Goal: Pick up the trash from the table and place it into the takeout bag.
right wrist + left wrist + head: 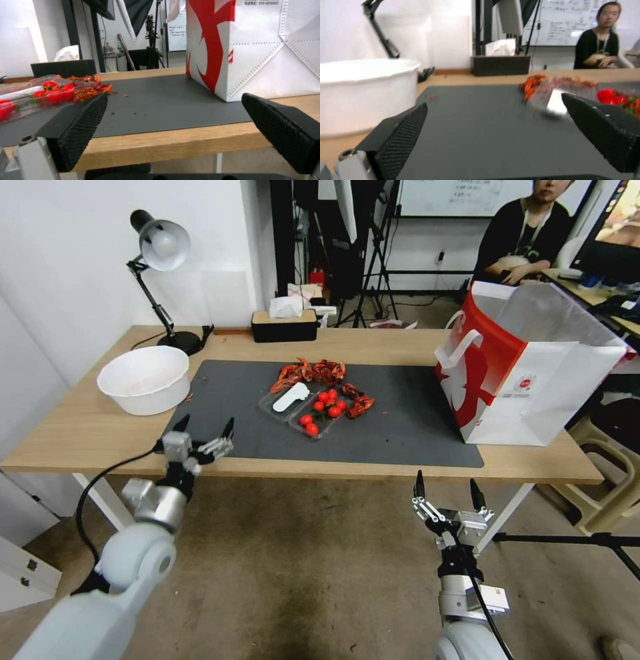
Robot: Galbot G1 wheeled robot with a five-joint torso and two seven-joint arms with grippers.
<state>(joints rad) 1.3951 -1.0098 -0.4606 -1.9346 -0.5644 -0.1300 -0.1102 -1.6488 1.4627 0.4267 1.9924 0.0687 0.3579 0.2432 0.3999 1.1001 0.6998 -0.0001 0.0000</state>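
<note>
The trash is on the mat. The takeout bag point(533, 380) point(253, 50), white with a red side and flat handles, stands open on the right end of the table point(80, 433), partly on the dark grey mat point(413, 433); its inside is hidden. My left gripper point(205, 425) point(493, 105) is open and holds nothing, just above the mat's near left corner at the table's front edge. My right gripper point(447, 481) point(173, 100) is open and holds nothing, in front of the table's front edge and slightly above it, left of the bag.
A large white bowl point(145, 378) point(360, 92) sits at the left. A clear tray of red tomatoes point(320, 417) point(40, 97) lies mid-mat, ringed by red shell-like scraps point(320, 372). A desk lamp point(160, 247) and black tissue box point(283, 325) stand at the back.
</note>
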